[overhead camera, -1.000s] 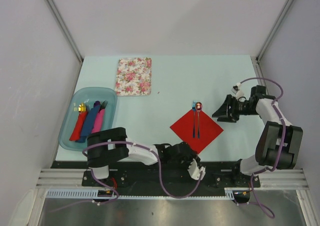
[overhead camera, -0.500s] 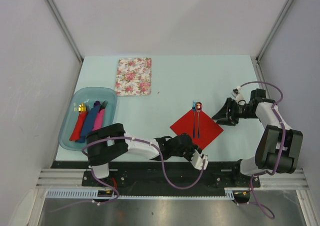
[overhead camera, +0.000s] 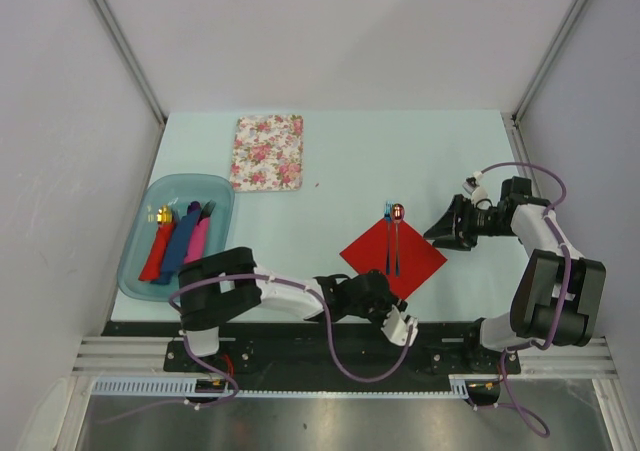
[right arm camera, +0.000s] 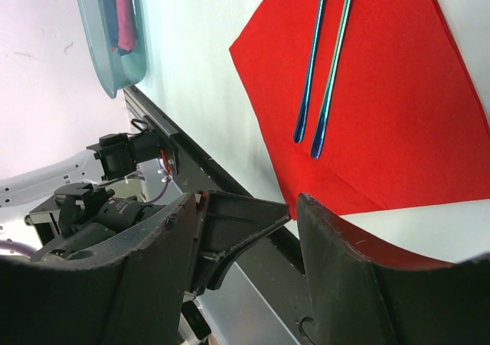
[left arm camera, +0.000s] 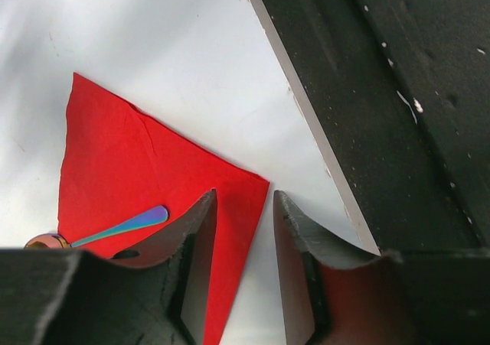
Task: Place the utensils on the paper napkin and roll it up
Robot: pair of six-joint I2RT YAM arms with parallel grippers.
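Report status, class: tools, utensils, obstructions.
Left tool open over napkin corner; right tool open, empty. Fork and spoon side by side on napkin, unrolled. Nothing blocking.

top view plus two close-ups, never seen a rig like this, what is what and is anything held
Two robot arms are bolted at the near edge of the table. The overhead picture shows both; each close-up comes from a wrist camera looking past its jaws. A red napkin lies there, a blue fork and a spoon side by side on it. A teal bin holds rolled napkins; a floral mat lies farther back. The left gripper and right gripper are open, holding nothing.
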